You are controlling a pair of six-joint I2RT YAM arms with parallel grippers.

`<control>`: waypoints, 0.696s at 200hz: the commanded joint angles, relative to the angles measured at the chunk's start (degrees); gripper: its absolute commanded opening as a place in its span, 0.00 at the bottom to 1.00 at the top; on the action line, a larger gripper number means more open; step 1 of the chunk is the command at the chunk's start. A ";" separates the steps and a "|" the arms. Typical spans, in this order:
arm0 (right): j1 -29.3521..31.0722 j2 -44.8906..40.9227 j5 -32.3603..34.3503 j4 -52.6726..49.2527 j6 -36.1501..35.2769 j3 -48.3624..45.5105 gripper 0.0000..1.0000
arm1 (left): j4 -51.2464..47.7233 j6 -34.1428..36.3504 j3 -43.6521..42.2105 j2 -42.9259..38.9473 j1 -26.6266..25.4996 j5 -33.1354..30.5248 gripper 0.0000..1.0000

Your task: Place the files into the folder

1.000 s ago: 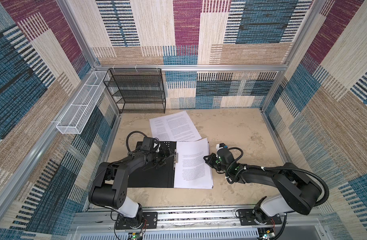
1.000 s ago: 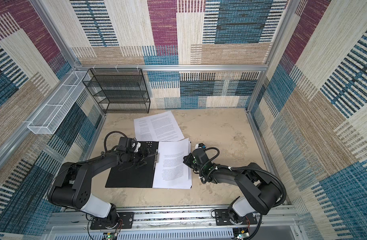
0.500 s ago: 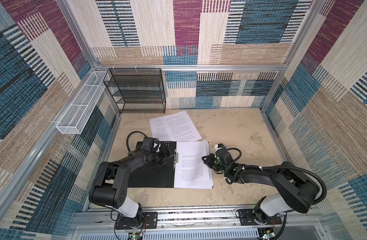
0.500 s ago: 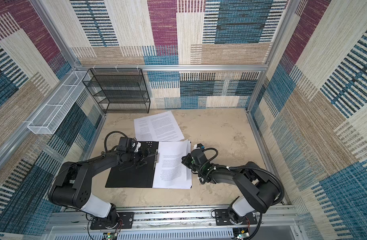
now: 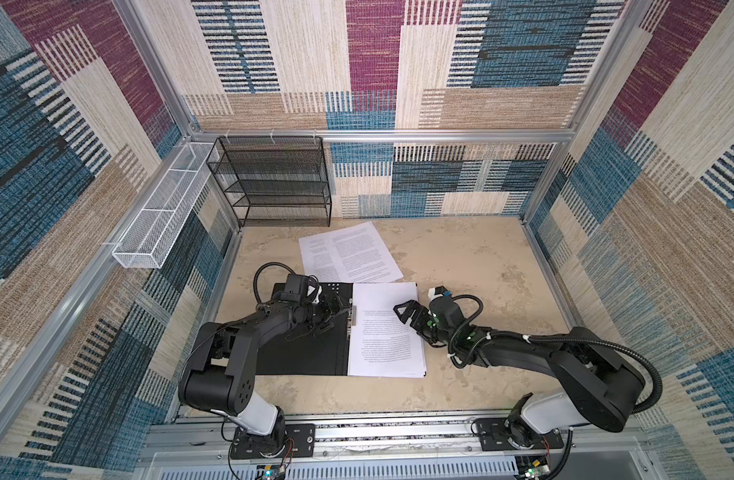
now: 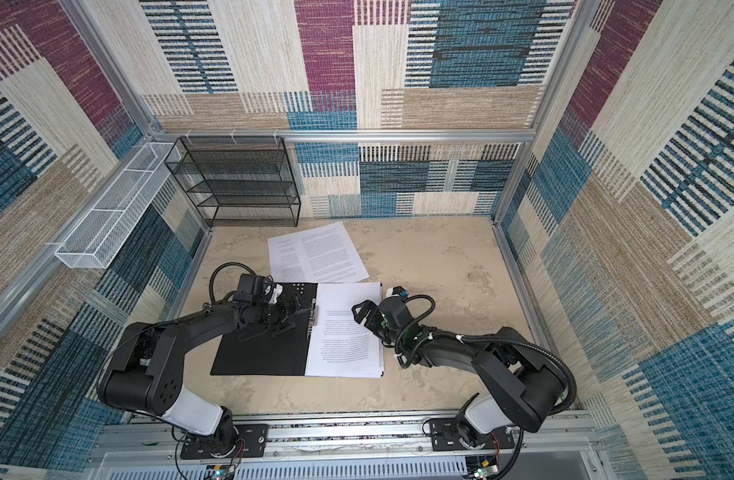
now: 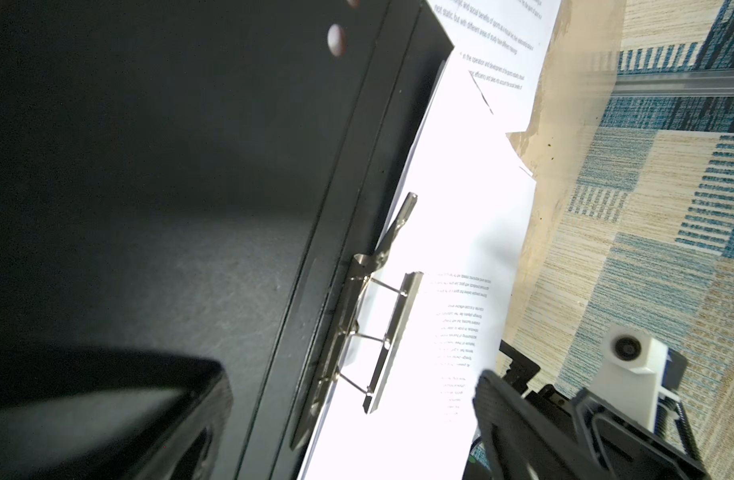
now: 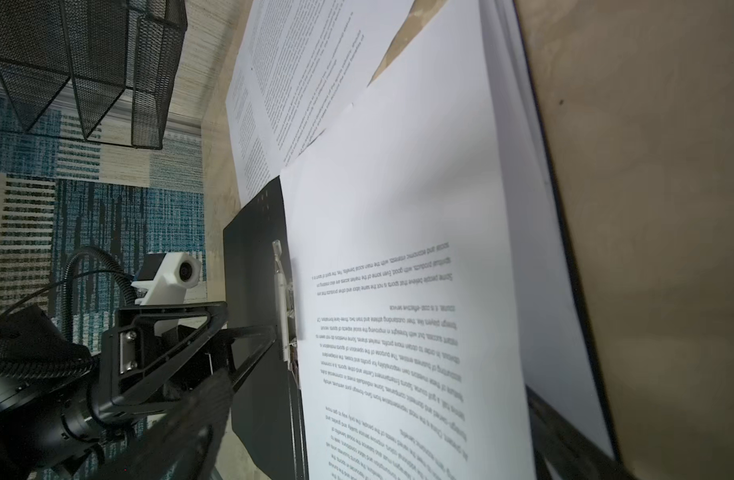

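Both open wide, empty: L claw (image 5: 339, 309), R claw (image 5: 411, 321); files (image 5: 382, 347) on folder (image 5: 311, 353), long axis front-back.

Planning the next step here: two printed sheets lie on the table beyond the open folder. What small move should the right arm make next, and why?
Probably lift the right gripper off the stack and swing it toward the loose sheets. Its jaws stand open and empty, the stack lies flat in the folder, and those two sheets lie outside it.
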 commanded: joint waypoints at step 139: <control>-4.66 -2.68 3.48 -13.57 -12.12 4.93 1.00 | -8.99 -0.66 -2.02 2.85 -4.38 -5.57 0.94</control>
